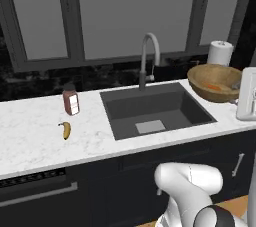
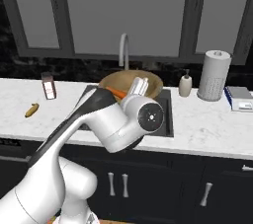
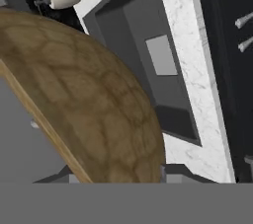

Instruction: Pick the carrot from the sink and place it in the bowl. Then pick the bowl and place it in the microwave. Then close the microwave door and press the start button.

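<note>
The tan wooden bowl (image 1: 212, 78) hangs tilted above the counter just right of the sink (image 1: 155, 108), with the small orange carrot (image 1: 214, 87) lying inside it. My gripper (image 1: 239, 90) is shut on the bowl's right rim. From the right base, the bowl (image 2: 148, 81) and carrot (image 2: 116, 92) sit partly behind my forearm, with the gripper (image 2: 137, 87) at the rim. In the hand view the bowl's outer wall (image 3: 84, 94) looms close over the sink (image 3: 143, 25). The microwave and its door are out of view.
A gooseneck faucet (image 1: 149, 51) stands behind the sink. Left of it on the white counter are a small bottle (image 1: 71, 99) and a banana (image 1: 66, 130). A paper towel roll (image 2: 214, 75), a soap dispenser (image 2: 185, 85) and a flat grey box (image 2: 239, 98) stand to the right.
</note>
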### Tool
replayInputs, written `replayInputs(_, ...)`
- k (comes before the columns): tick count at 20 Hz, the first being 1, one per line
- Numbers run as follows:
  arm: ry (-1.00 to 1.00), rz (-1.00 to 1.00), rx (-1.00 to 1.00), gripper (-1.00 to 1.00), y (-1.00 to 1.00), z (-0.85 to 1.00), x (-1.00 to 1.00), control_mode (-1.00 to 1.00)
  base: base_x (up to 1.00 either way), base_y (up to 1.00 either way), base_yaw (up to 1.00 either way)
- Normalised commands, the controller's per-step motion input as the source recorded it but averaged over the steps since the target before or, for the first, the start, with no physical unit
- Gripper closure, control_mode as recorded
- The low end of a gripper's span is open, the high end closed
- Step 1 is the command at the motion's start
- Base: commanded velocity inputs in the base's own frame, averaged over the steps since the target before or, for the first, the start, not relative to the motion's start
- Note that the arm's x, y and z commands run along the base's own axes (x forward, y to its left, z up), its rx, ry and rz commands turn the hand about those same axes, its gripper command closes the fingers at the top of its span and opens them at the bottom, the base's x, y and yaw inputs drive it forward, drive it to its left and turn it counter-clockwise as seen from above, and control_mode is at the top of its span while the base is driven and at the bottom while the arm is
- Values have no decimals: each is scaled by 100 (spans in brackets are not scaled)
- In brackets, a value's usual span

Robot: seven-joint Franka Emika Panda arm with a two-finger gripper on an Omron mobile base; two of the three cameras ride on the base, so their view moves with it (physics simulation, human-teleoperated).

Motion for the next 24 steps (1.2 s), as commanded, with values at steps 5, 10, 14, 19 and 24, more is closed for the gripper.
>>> replayInputs(5, 0, 0, 0, 100, 0, 0, 0, 100, -59, 0, -56)
replayInputs(10, 0, 0, 0, 100, 0, 0, 0, 100, -38, 0, -73)
replayInputs(14, 0, 0, 0, 100, 0, 0, 0, 100, -26, 0, -81)
replayInputs(19, 0, 0, 0, 100, 0, 0, 0, 100, -21, 0, -85)
replayInputs(24, 0, 0, 0, 100, 0, 0, 0, 100, -21, 0, -87)
